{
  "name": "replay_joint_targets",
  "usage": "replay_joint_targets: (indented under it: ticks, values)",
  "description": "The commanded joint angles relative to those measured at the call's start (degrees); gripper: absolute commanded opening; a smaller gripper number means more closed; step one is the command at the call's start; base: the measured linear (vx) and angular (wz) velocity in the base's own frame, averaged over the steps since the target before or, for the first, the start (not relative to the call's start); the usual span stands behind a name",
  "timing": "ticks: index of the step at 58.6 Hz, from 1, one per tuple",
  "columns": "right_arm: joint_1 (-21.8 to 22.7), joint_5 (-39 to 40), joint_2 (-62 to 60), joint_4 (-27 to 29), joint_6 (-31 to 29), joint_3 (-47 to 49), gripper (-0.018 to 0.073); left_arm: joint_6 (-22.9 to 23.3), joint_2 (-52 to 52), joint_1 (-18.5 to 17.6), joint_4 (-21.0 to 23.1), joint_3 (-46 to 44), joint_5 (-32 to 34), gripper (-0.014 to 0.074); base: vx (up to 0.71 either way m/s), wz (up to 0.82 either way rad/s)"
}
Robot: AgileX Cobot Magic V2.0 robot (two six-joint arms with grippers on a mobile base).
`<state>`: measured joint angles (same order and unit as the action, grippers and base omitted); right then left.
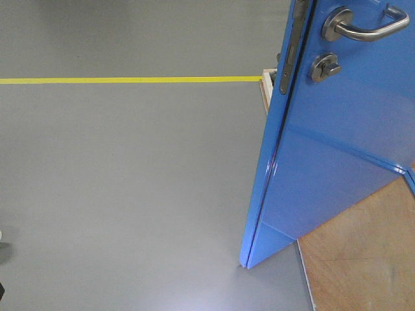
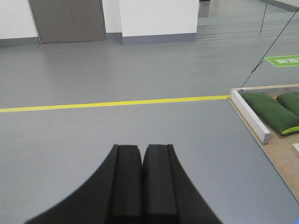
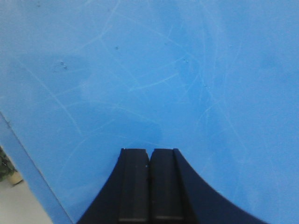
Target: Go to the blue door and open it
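The blue door (image 1: 337, 149) fills the right of the front view, swung partly open with its edge toward me. Its silver lever handle (image 1: 364, 27) sits at the top, the round thumb-turn lock (image 1: 325, 67) below it. My right gripper (image 3: 149, 150) is shut and empty, its tips close to the scratched blue door face (image 3: 154, 70) that fills its view. My left gripper (image 2: 142, 147) is shut and empty, over bare grey floor, away from the door. Neither gripper shows in the front view.
A yellow tape line (image 1: 130, 80) crosses the grey floor (image 1: 130, 194). A wooden base board (image 1: 363, 253) lies under the door, with a white wooden brace (image 2: 250, 116) and green sandbags (image 2: 268, 111) on it. A grey wall door (image 2: 67, 19) stands far behind.
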<state>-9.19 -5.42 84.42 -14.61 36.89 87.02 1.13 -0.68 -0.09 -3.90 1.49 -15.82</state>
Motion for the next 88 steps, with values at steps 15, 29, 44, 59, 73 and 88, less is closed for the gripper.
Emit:
replay_joint_targets:
  ticks: [15, 29, 44, 59, 73, 88]
  values:
    - [0.1, 5.1, -1.8, -0.4, -0.6, 1.7, 0.0012, 0.4, -0.7, -0.4, 0.1, -1.5, 4.8, 0.0073, 0.00, 0.00]
    - [0.1, 5.1, -1.8, -0.4, -0.8, 1.7, 0.0012, 0.4, -0.7, -0.4, 0.1, -1.5, 4.8, 0.0073, 0.00, 0.00]
    - [0.1, 5.1, -1.8, -0.4, -0.8, 1.7, 0.0012, 0.4, -0.7, -0.4, 0.1, -1.5, 4.8, 0.0073, 0.00, 0.00]
    - [0.1, 5.1, -1.8, -0.4, -0.8, 1.7, 0.0012, 0.4, -0.7, -0.4, 0.1, -1.5, 4.8, 0.0073, 0.02, 0.02]
    - [0.1, 4.7, -1.8, -0.4, -0.8, 1.7, 0.0012, 0.4, -0.7, -0.4, 0.1, -1.5, 4.8, 0.0073, 0.07, 0.04]
    - [0.1, 4.7, -1.8, -0.4, -0.8, 1.7, 0.0012, 0.4, -0.7, -0.4, 0.1, -1.5, 4.8, 0.0073, 0.11, 0.09]
